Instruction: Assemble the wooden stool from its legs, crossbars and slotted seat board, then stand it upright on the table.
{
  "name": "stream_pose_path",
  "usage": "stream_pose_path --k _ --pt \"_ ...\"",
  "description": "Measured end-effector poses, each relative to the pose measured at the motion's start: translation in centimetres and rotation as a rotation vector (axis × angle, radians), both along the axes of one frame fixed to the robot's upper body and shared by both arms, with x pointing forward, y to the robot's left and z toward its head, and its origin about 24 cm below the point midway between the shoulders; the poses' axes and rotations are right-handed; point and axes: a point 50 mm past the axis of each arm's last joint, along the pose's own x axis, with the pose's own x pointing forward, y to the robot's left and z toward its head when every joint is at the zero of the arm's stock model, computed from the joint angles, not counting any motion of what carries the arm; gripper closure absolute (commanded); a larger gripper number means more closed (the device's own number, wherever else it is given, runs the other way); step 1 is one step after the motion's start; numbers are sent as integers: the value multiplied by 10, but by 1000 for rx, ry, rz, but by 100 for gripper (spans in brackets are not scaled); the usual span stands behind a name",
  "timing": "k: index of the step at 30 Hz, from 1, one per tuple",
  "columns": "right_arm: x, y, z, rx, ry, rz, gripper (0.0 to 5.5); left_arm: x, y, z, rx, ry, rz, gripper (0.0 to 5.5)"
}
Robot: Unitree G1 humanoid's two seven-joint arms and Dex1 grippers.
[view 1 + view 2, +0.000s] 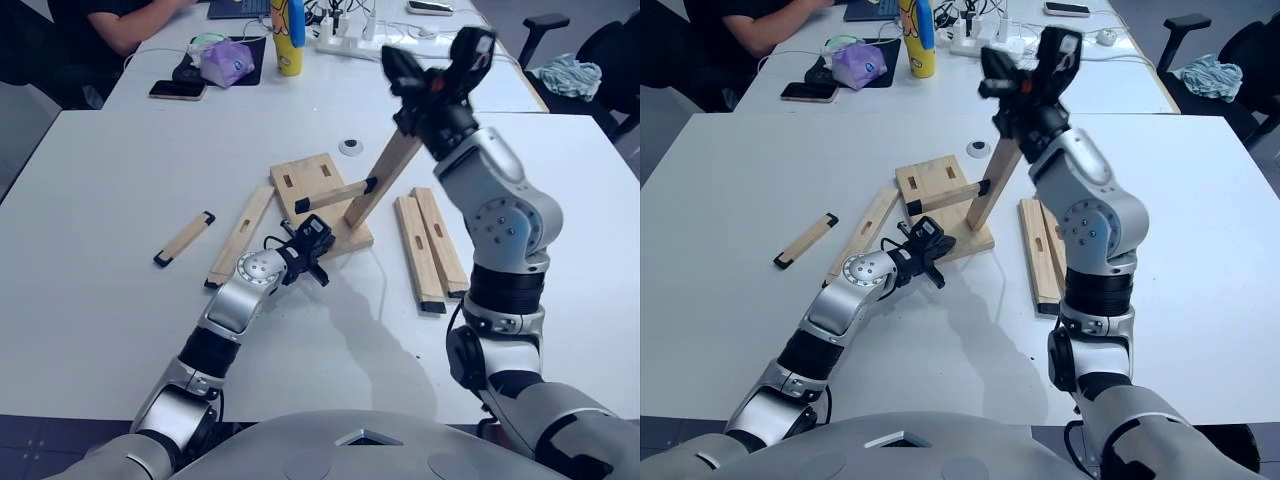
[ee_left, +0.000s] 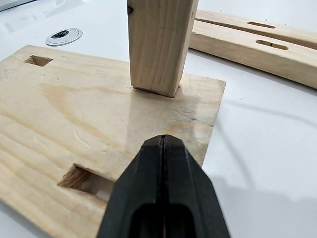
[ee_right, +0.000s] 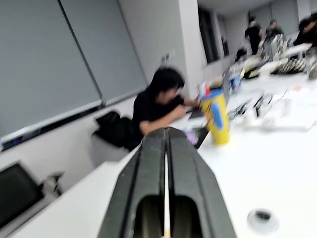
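The slotted seat board (image 1: 305, 178) lies flat at mid-table. One wooden leg (image 1: 385, 175) stands tilted in it, with a short crossbar (image 1: 335, 195) sticking out of its side. My left gripper (image 1: 318, 262) is shut and empty at the board's near edge; in the left wrist view its tip (image 2: 162, 141) hovers over the board (image 2: 74, 109), close to the leg's foot (image 2: 158, 44). My right gripper (image 1: 398, 65) is raised above the leg's top end, shut with nothing in it (image 3: 166, 131), pointing toward the back table. The leg's top is hidden behind the right wrist.
Two more legs (image 1: 430, 245) lie side by side right of the board, another leg (image 1: 240, 235) lies left of it, and a short crossbar (image 1: 185, 238) farther left. A round cable grommet (image 1: 350, 147) sits behind the board. The back table holds a yellow bottle (image 1: 288, 35) and clutter.
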Motion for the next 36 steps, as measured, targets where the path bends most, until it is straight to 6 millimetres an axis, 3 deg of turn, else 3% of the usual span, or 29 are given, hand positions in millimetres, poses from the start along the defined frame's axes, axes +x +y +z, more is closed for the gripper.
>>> stream_pose_path --k 2,4,7,9,13,14,18,22,27,36 --pt "2 -19 5 -41 -18 -84 546 -2 1 0 -6 -15 7 550" --pt "1 -42 -8 -151 18 -178 546 -4 4 -1 -12 -47 19 550" --pt "-9 -61 -58 -275 195 -213 528 -8 11 -3 -22 -77 59 550" --pt "-19 -61 -82 -332 277 -182 505 -12 14 -1 -14 -116 53 550" --pt "-69 -64 -149 -444 560 -131 445 -46 29 2 28 -189 -45 550" --pt "-75 -64 -153 -454 588 -130 433 -49 30 4 30 -203 -50 550" --pt "-85 -66 -149 -494 609 -134 380 -58 27 23 -10 -295 -81 550" --pt "-103 -67 -153 -529 691 -118 326 -61 34 26 -4 -311 -56 550" --pt "-109 -64 -155 -541 740 -85 264 -63 37 27 -5 -313 -37 550" --pt "-116 -54 -160 -528 814 -22 259 -64 37 30 -20 -329 -14 550"
